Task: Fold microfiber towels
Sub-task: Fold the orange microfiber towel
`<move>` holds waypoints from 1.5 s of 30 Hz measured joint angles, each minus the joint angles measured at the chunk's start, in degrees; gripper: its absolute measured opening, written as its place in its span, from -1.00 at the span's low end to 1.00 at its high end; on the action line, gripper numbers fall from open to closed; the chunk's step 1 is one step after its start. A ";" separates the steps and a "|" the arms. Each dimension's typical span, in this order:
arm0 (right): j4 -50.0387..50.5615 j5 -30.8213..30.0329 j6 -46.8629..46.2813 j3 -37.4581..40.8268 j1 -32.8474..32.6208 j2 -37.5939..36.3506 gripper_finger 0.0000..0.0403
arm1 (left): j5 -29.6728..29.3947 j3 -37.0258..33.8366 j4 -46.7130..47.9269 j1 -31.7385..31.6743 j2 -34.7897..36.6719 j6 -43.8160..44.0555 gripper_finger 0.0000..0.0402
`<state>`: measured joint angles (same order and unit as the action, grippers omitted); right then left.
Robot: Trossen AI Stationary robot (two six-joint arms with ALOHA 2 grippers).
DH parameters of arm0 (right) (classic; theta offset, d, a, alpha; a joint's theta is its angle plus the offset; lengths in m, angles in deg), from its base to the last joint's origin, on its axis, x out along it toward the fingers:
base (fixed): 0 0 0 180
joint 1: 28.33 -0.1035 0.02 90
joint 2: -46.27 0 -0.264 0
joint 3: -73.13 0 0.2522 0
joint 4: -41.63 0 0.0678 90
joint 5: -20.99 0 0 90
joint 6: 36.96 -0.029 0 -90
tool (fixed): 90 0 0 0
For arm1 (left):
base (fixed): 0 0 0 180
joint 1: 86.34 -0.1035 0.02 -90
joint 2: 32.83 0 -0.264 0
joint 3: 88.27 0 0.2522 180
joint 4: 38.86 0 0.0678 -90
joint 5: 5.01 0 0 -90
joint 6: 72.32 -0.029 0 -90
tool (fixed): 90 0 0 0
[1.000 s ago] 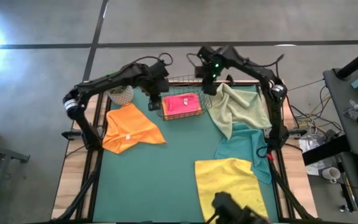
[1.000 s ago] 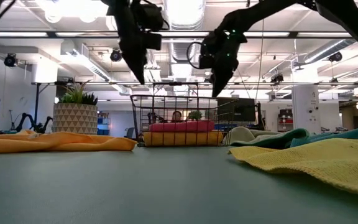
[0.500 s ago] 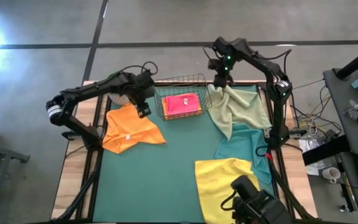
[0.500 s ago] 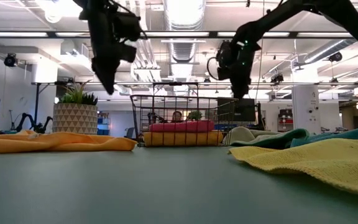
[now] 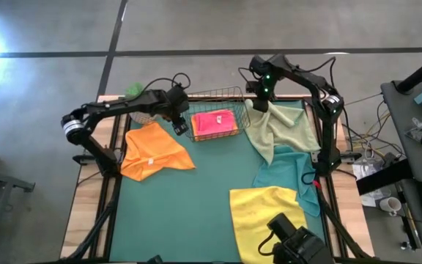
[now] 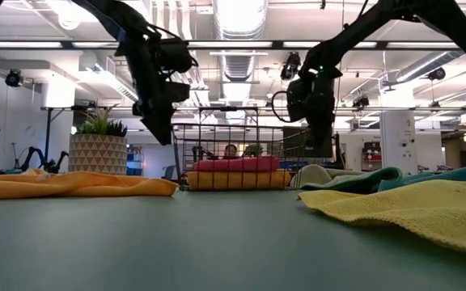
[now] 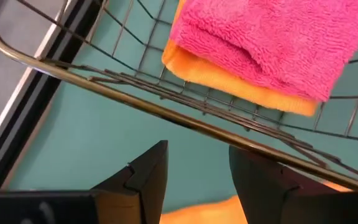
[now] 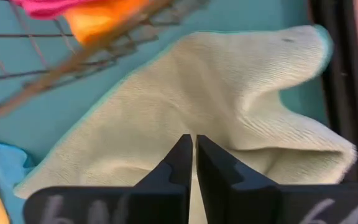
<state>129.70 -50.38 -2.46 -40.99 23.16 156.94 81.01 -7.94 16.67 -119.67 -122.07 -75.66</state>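
Observation:
An orange towel point(image 5: 152, 150) lies crumpled on the mat at the left. At the right lie a sage green towel point(image 5: 284, 128), a teal towel point(image 5: 293, 176) and a yellow towel point(image 5: 269, 216), overlapping. A folded pink towel point(image 7: 266, 43) rests on a folded orange towel point(image 7: 241, 90) inside the wire basket point(image 5: 211, 93). My left gripper point(image 7: 197, 171) hangs open beside the basket's left wall, over bare mat between the basket and the crumpled orange towel. My right gripper point(image 8: 194, 158) is shut, nothing between its fingers, just above the sage towel's far left part.
A potted plant point(image 5: 143, 111) stands at the far left, behind my left arm. The basket stands at the far middle, between the two grippers. Bare green mat point(image 5: 211, 183) lies in the middle and near left. A black device point(image 5: 291, 246) sits at the near edge.
My left gripper has swung out toward the table's left, come back beside the basket and sunk lower. My right gripper has gone from the basket's right edge toward the table's right and down over the sage towel. The towels have stayed where they were.

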 joint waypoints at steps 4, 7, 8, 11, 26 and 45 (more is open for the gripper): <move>-0.01 0.28 -0.24 0.40 -1.23 0.00 -0.96 | -2.62 0.58 -2.53 -0.83 -1.39 -0.01 -0.23; -0.01 1.33 -0.46 0.40 -2.02 0.00 -0.96 | -3.97 1.35 -3.55 -2.16 -1.93 -0.04 -0.23; -0.01 1.33 -0.67 0.40 -2.29 0.00 -0.96 | -4.05 1.50 -3.95 -2.70 -2.03 -0.04 -0.23; 0.04 1.42 -1.70 0.40 -3.12 0.00 -0.96 | -4.09 1.96 -5.60 -4.29 -2.13 -0.02 -0.23; -4.25 -0.77 -6.47 0.48 -6.14 -0.03 -0.96 | -5.79 1.92 -15.16 -7.13 -2.21 -1.79 -0.23; 2.17 -3.71 -6.73 0.46 -4.99 -9.51 -0.96 | -5.80 2.65 1.41 -5.04 9.76 -1.46 -0.23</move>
<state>131.86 -54.09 -9.19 -40.52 18.17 147.43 75.21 -5.29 18.08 -124.70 -112.30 -77.12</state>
